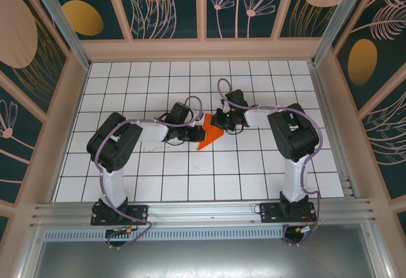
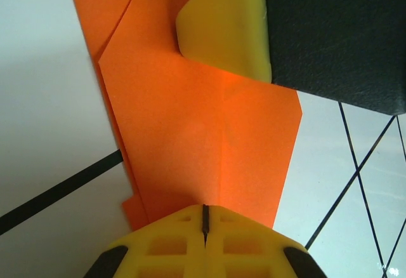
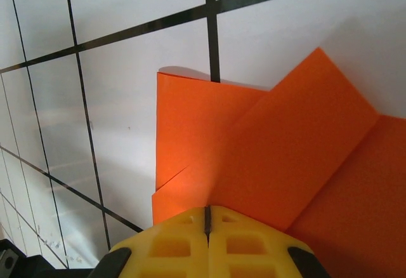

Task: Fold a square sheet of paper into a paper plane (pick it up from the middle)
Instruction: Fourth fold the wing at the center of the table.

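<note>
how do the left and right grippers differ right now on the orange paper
The left gripper meets the orange paper from its left side; the right gripper from its far right corner. The left gripper sits slightly nearer, the right gripper farther back. Both have yellow fingers, shut, low on the paper.

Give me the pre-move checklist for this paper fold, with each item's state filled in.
1. Left pincer shut: ok.
2. Right pincer shut: ok.
3. Both tips over the thin orange-red folded sheet of paper: ok.
4. Sheet pinched rather than just pressed: cannot tell.
5. Sheet lying on the white gridded table: ok.
6. Narrow dart shape finished: not ok, wide flaps show.
</note>
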{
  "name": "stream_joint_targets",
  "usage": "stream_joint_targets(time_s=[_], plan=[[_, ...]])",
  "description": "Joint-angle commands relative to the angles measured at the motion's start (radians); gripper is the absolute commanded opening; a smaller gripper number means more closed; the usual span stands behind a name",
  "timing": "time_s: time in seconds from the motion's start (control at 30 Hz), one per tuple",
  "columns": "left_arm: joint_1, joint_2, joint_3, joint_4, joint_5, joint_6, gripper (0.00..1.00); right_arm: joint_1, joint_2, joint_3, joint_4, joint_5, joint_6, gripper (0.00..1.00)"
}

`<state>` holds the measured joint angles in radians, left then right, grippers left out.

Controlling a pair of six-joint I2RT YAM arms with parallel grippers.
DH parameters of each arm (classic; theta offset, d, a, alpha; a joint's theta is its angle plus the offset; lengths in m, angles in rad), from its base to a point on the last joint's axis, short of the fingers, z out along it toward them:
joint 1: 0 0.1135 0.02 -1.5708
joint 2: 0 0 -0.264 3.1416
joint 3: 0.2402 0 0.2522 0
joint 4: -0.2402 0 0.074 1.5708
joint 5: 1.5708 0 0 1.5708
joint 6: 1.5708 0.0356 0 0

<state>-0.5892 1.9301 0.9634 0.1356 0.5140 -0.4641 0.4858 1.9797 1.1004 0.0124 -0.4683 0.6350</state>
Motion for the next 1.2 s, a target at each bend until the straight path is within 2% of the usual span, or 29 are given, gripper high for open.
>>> stream_joint_targets(time_s=[0.0,0.17,0.3,0.5,1.17], plan=[[0.013,-0.006,0.003,-0.113,-0.035,-0.020,0.00,-0.001,0.038,-0.016,-0.015,0.031,0.009,0.00],[0.013,-0.058,0.069,-0.095,0.014,-0.054,0.01,0.000,0.061,-0.014,-0.066,0.071,-0.002,0.00],[0.013,-0.085,0.092,-0.081,0.034,-0.107,0.08,0.001,0.080,0.011,-0.123,0.094,-0.008,0.00],[0.012,-0.094,0.082,-0.055,0.048,-0.162,0.10,0.001,0.086,0.016,-0.135,0.096,-0.006,0.00],[-0.027,-0.048,-0.025,-0.093,0.043,-0.177,0.10,0.001,0.110,0.032,-0.166,0.097,-0.001,0.00]])
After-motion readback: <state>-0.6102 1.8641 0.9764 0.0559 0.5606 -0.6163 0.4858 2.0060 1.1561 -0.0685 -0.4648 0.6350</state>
